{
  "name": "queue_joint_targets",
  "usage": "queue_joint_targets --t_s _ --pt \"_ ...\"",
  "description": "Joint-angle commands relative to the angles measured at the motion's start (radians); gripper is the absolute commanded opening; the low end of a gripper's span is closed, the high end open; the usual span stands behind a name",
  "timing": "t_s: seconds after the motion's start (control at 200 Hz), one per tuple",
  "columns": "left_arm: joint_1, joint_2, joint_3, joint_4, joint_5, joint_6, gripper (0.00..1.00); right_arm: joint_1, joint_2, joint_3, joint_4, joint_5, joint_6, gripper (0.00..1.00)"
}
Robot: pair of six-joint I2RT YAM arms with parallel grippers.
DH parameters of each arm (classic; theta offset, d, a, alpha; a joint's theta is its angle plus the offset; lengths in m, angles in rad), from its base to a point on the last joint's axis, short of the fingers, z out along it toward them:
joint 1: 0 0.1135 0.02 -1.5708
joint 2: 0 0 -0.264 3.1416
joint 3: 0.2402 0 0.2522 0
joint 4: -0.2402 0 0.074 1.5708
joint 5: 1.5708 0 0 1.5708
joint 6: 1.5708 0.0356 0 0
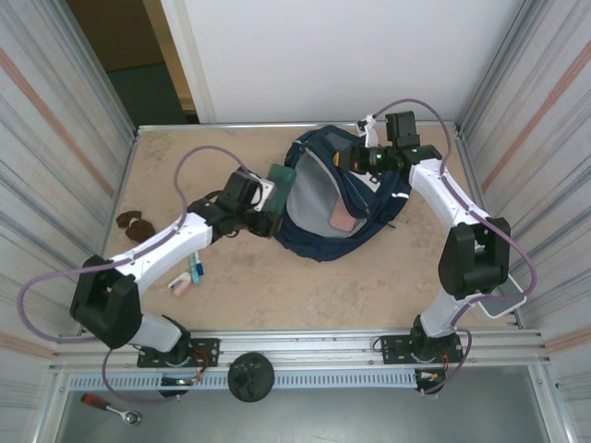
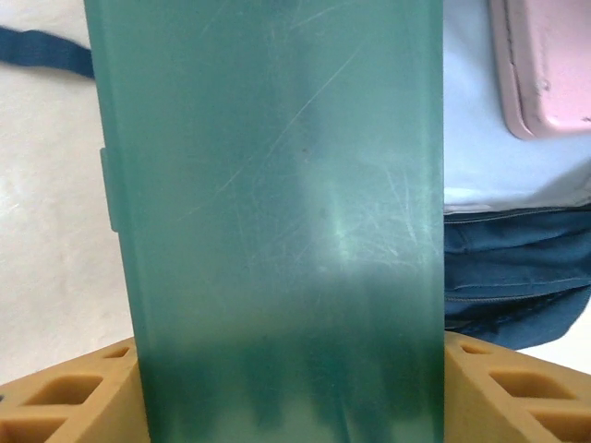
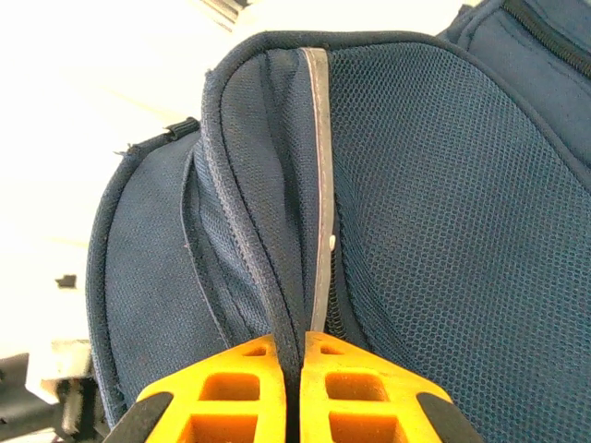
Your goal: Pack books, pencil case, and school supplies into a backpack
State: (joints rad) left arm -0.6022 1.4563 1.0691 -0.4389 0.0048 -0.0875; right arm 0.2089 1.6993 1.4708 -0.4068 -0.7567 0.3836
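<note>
Pens [image 1: 195,269] lie on the bench [image 1: 305,286] by the left arm. Beyond, the left pincer [image 1: 265,203] clamps a green plastic case [image 1: 282,174] at the mouth of the backpack [image 1: 319,238], the pink pencil case [image 1: 343,219] lying inside; at the far rim the right pincer [image 3: 294,369] is closed on its edge.

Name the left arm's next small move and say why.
Probably ease the green plastic case forward over the rim into the backpack, then let go. The left gripper grips the case right at the open mouth. The right gripper pinches the backpack's edge, apparently keeping it open. The pink pencil case already lies inside, off to one side.
</note>
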Motion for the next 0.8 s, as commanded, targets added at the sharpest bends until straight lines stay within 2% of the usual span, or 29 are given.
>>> queue_joint_targets --t_s 0.0,0.17,0.371,0.611,0.736,0.797 --pt "-0.030 0.073 0.096 -0.042 0.000 0.071 0.48 -0.008 -0.006 0.073 -0.008 -0.037 -0.019 0.00" --pt "-0.079 0.223 0.248 -0.098 0.001 0.105 0.49 -0.003 0.019 0.110 -0.007 -0.071 -0.002 0.00" --pt "-0.086 0.422 0.475 -0.207 -0.034 0.081 0.50 0.006 0.029 0.108 -0.004 -0.078 0.004 0.00" --pt "-0.086 0.630 0.742 -0.240 -0.061 0.029 0.55 0.012 0.030 0.074 0.016 -0.079 0.013 0.00" --pt "-0.087 0.683 0.791 -0.217 -0.064 -0.009 0.59 0.012 0.022 0.056 0.019 -0.074 0.011 0.00" --pt "-0.090 0.667 0.762 -0.179 -0.069 -0.019 0.64 0.010 0.019 0.048 0.020 -0.071 0.009 0.00"
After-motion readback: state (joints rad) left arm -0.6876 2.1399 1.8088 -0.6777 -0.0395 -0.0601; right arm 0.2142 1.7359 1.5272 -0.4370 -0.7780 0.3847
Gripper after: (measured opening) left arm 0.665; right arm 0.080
